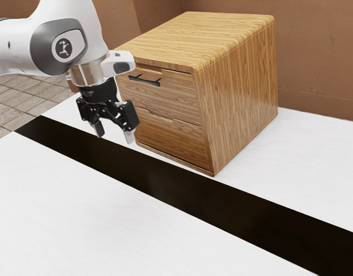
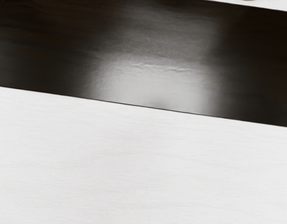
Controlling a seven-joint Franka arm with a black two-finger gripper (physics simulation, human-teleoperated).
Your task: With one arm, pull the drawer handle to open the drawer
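Cabinet: a wooden cabinet is standing on the white table, and every place below is given from it.
Drawer handle: a slim black drawer handle is sitting high on the cabinet's front face, near its top edge, running level across the upper drawer.
Upper drawer: its front is lying flush with the cabinet's face, so it is looking shut.
Lower drawer: a second drawer front is sitting right under the upper one, also flush.
Gripper: the black gripper is hanging just in front of the cabinet's front face, off toward the exterior view's left corner of it, lower than the handle and not touching it.
Fingers: the two fingers are standing apart and pointing down, with nothing between them.
Arm: the white arm is reaching in from the exterior view's left, ending beside the cabinet's front top corner.
Black stripe: a dark band is crossing the table just in front of the cabinet's base, and the gripper is hovering above it.
Wrist view: the same black band is shining under the hand, bordered by the white table surface.
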